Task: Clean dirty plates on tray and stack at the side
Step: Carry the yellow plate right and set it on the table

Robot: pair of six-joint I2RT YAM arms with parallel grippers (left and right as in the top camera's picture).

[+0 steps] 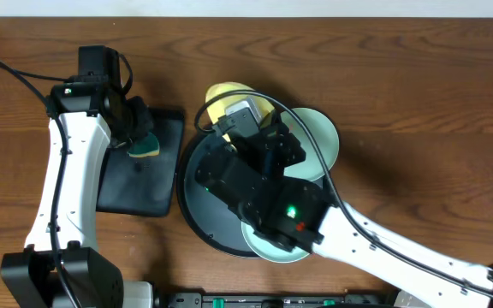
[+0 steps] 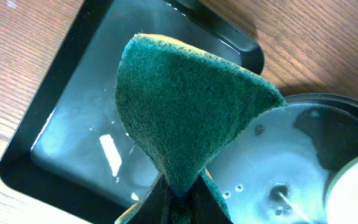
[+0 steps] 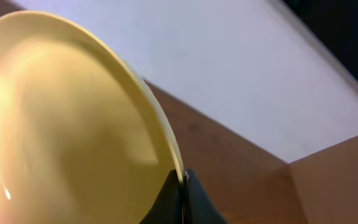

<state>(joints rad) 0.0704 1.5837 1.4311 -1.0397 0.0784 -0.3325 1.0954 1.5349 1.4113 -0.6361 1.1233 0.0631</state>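
My right gripper (image 3: 183, 190) is shut on the rim of the pale yellow plate (image 3: 67, 124) and holds it tilted up over the back of the round black tray (image 1: 197, 218); the plate shows in the overhead view (image 1: 223, 96) behind my right arm. One mint green plate (image 1: 322, 137) lies at the tray's right side, another (image 1: 268, 246) at its front, both partly hidden by the arm. My left gripper (image 2: 180, 199) is shut on a green and yellow sponge (image 2: 185, 106), held over the rectangular tray; it also shows in the overhead view (image 1: 144, 145).
A smaller rectangular black tray (image 1: 148, 184) with a wet floor lies left of the round tray. Its rim also shows in the left wrist view (image 2: 33, 124). Bare wooden table surrounds both. A pale wall stands at the far edge.
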